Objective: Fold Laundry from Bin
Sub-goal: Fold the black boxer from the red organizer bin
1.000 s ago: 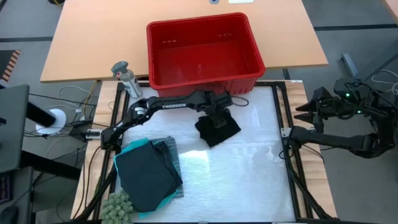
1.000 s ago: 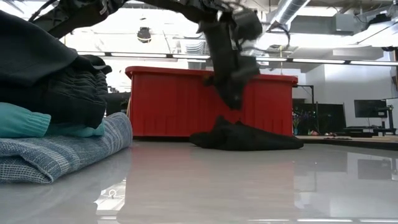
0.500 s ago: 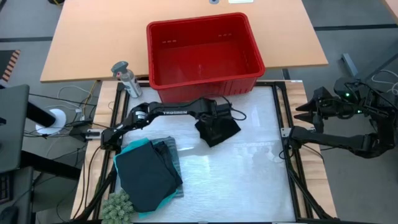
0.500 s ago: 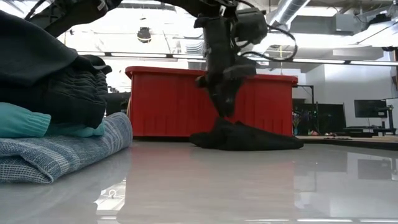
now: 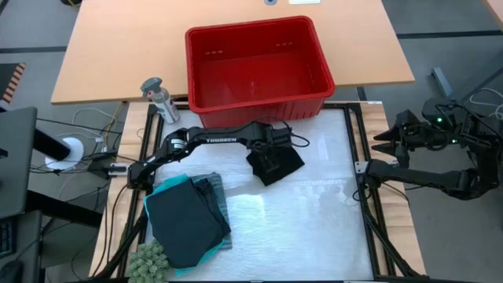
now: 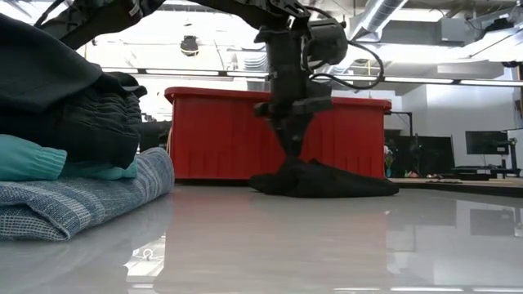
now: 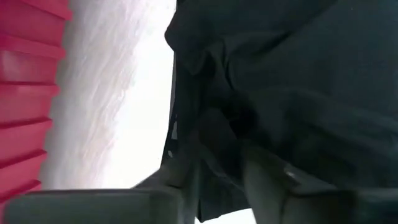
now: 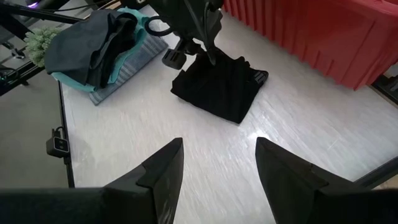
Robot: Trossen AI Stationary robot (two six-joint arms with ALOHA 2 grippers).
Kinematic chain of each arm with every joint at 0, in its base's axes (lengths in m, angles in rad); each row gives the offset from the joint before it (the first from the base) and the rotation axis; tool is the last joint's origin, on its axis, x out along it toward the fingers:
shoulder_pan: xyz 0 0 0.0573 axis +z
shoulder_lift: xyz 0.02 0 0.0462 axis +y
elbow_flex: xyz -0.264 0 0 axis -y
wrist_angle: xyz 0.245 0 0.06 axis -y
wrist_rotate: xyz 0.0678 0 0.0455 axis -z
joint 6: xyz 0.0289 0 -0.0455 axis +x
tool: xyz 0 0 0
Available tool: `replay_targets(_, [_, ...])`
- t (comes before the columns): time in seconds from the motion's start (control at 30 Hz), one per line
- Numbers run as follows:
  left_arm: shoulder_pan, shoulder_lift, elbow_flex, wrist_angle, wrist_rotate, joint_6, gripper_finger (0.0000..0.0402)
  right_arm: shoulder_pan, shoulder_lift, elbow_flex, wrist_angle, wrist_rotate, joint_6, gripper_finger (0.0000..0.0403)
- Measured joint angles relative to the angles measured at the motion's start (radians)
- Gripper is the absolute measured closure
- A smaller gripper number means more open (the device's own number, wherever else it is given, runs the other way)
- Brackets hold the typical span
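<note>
1. High view: the left gripper [image 5: 272, 155] is down on a crumpled black garment [image 5: 277, 163] that lies on the white table [image 5: 314, 212] just in front of the red bin [image 5: 255, 67]; the arm covers the fingertips here, so their grip is hidden.
2. Low view: the same gripper [image 6: 290, 151] comes down from above into the top of the black garment [image 6: 327, 181]. The cloth rises in a small peak around the tips, and the fingers look pressed together on a fold, though dark on dark makes the edges hard to tell.
3. Left wrist view: the right half or so is black cloth [image 7: 280, 93], very close; the fingers [image 7: 261, 177] are only dim shapes sunk in it, with a strip of bin wall [image 7: 25, 93] at one edge.
4. The bin's inside appears bare in the high view.
5. A folded stack [image 5: 189, 220] of blue-grey striped, turquoise and black laundry sits near the table's left edge, well apart from the black garment.
6. The right gripper [image 8: 217, 165] waits off the table's right side, fingers spread wide, pinching nothing.
</note>
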Motion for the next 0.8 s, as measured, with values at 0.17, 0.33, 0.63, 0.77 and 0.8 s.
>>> replay_targets(0.17, [0.002,0.000,0.000,0.014,0.020,0.011,0.0385,0.000,0.000,0.000,0.000,0.000,0.009,0.0178])
replay_targets(0.33, [-0.010,0.000,0.000,-0.006,-0.047,-0.038,0.0400,0.000,0.000,-0.001,0.004,-0.019,0.032,0.0178])
replay_targets(0.63, [-0.074,0.000,0.000,-0.021,-0.125,-0.152,0.0401,-0.001,-0.019,-0.112,0.051,-0.074,0.037,0.0178])
replay_targets(0.77, [-0.096,-0.002,0.000,-0.068,-0.184,-0.238,0.0401,-0.001,-0.061,-0.231,0.129,-0.102,0.059,0.0178])
replay_targets(0.8, [-0.101,-0.002,0.000,-0.086,-0.195,-0.259,0.0401,0.000,-0.073,-0.269,0.164,-0.133,0.060,0.0178])
